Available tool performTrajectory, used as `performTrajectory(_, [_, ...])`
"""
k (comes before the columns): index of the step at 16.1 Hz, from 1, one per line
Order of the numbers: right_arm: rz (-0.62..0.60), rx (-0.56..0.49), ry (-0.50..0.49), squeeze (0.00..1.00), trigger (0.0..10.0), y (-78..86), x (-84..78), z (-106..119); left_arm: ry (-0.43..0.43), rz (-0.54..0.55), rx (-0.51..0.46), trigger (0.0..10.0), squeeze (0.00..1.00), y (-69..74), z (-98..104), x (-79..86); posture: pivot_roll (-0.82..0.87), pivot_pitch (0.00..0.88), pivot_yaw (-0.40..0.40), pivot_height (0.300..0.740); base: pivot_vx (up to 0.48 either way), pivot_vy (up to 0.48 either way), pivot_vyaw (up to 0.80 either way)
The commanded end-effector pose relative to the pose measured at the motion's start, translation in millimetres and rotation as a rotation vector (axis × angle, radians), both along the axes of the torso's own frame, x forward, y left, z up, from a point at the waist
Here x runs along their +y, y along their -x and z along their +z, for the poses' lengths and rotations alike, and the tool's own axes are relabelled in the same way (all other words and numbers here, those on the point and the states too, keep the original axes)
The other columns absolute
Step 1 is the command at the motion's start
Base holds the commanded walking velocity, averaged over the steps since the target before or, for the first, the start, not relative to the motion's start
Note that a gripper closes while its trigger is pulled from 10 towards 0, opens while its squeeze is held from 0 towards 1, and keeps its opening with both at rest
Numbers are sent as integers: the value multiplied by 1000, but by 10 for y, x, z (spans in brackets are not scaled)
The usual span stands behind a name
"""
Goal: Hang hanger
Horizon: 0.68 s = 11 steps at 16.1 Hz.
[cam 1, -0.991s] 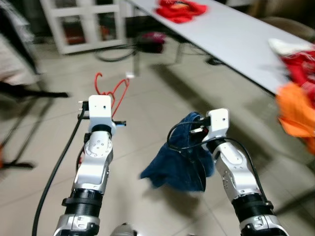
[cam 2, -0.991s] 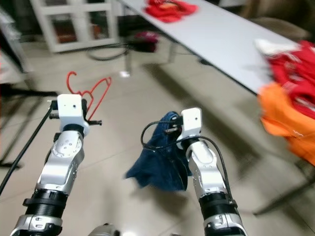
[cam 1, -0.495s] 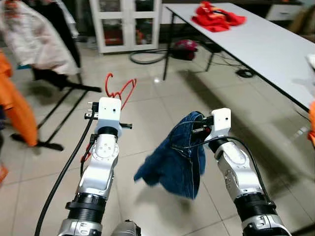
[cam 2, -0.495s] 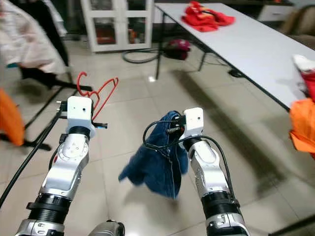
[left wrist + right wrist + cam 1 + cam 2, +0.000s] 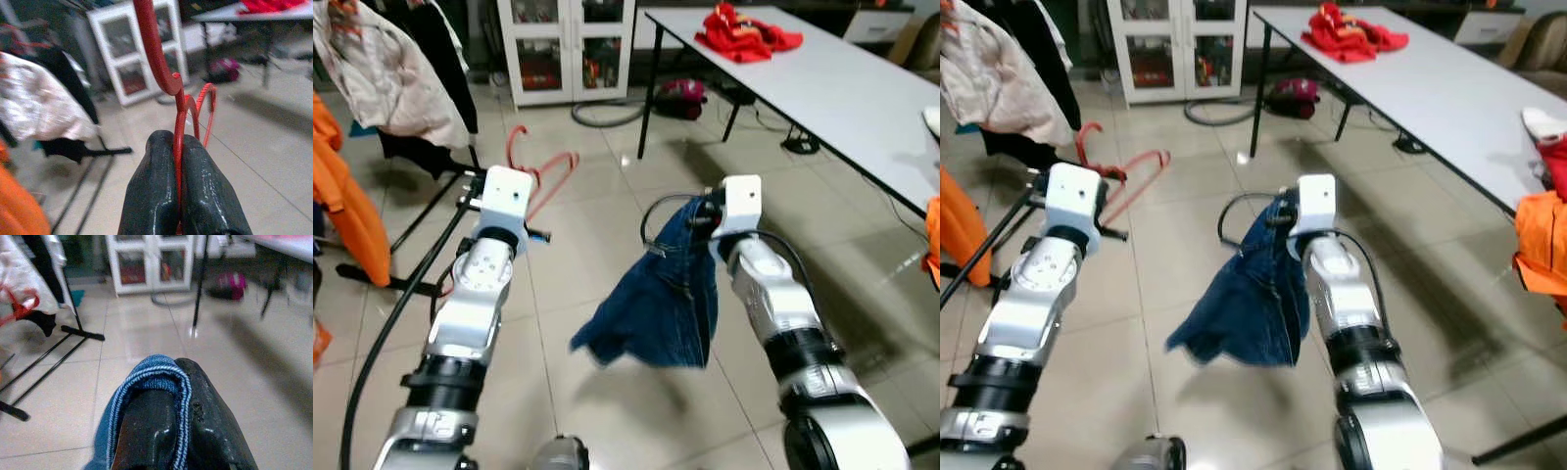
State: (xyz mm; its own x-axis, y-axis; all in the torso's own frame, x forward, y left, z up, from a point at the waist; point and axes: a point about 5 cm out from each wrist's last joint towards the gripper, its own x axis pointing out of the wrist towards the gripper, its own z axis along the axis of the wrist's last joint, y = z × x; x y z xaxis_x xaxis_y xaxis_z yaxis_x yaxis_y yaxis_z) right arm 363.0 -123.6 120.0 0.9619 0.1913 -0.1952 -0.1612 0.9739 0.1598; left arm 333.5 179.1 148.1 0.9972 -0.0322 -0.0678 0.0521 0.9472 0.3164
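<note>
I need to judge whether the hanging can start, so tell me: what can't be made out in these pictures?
- Clothes rack: its top rail is cut off by the upper edge of the eye views, so free space is unknown.
- Red hanger: its hook runs past the left wrist view's top edge; its lower part hides behind the left gripper.
- Blue denim garment: bunched below the right gripper, so its type is unclear.

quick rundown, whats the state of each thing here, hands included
left hand: shut on the red wire hanger
red wire hanger: held up off the floor, hook upward
right hand: shut on the blue denim garment
blue denim garment: hanging loose above the floor
white glass-door cabinet: doors closed
</note>
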Motion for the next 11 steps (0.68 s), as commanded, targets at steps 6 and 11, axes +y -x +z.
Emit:
performTrajectory(6, [-180, 153, -188, 0, 10000, -173, -170, 89, 4, -358, 275, 10000, 0, 278, -94, -67, 83, 72, -88, 740, 0, 0, 0])
performTrajectory(11, [-259, 169, -156, 0, 10000, -192, -319, 64, 172, -684, 296, 10000, 0, 574, 348, -253, 86, 82, -100, 740, 0, 0, 0])
